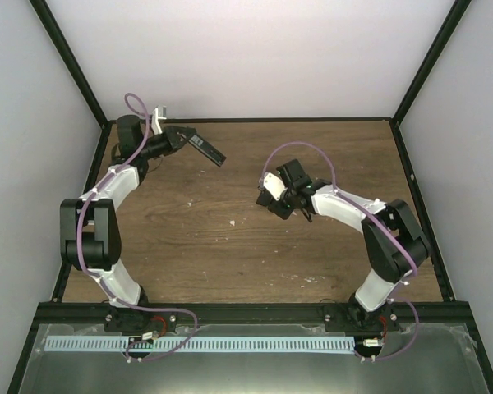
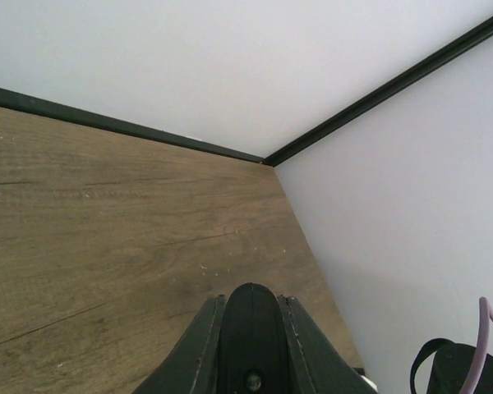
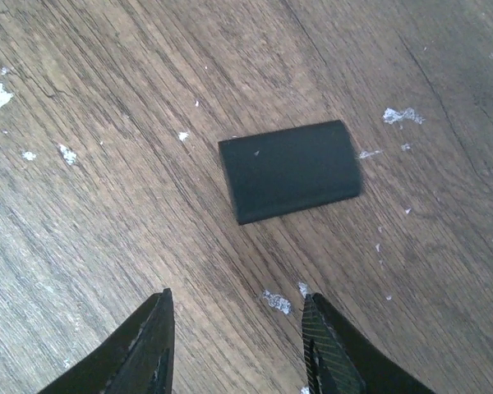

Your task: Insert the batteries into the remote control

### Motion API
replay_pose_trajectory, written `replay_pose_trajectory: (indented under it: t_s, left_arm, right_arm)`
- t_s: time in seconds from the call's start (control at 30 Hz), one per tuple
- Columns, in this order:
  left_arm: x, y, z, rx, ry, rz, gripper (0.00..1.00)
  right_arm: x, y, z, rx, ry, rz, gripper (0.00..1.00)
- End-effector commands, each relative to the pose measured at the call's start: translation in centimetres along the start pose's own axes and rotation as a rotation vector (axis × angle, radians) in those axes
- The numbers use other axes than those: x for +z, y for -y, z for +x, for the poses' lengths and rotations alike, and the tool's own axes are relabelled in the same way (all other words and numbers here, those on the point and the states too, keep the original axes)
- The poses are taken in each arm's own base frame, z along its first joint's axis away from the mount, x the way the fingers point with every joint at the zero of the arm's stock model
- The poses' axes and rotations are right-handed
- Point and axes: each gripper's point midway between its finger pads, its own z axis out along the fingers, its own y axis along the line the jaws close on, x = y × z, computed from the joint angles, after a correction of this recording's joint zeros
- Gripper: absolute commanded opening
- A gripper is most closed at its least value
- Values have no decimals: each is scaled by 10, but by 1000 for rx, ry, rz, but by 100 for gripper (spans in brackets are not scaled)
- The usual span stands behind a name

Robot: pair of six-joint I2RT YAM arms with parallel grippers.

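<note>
My left gripper (image 1: 183, 136) is at the far left of the table, shut on the slim black remote control (image 1: 207, 148), which sticks out towards the middle and is held above the wood. In the left wrist view the remote's rounded end (image 2: 251, 328) sits clamped between the two fingers of the left gripper (image 2: 251, 299). My right gripper (image 1: 281, 205) hangs over the middle right of the table. In the right wrist view the right gripper (image 3: 237, 295) is open and empty, just short of a small black squarish cover piece (image 3: 289, 170) lying flat on the wood. No batteries show in any view.
Pale specks of chipped wood (image 3: 276, 301) dot the table (image 1: 230, 246) round the cover. White walls with black frame bars (image 2: 394, 82) close the back and sides. A grey ribbed strip (image 1: 197, 345) runs along the near edge by the arm bases.
</note>
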Motion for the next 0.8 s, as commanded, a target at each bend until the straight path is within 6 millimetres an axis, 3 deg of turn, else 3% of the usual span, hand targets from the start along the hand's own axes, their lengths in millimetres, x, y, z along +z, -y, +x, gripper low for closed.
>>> replay_pose_trajectory:
  t_s: [0.0,0.1,0.33,0.77]
  left_arm:
    - [-1,5,1,17,-1,24,0]
    - [0,4,1,17,-1,22,0]
    - [-1,3,2,31,-10,12,0]
    - [-2,2,-3,34,-7,7,0]
  right_arm:
    - [1,4,-9,20,0,5,37]
    - [4,10,-11,36,-4,28,40]
    - [13,30,-19,133,-31,102,58]
    - [41,79,2,166,-177,336,59]
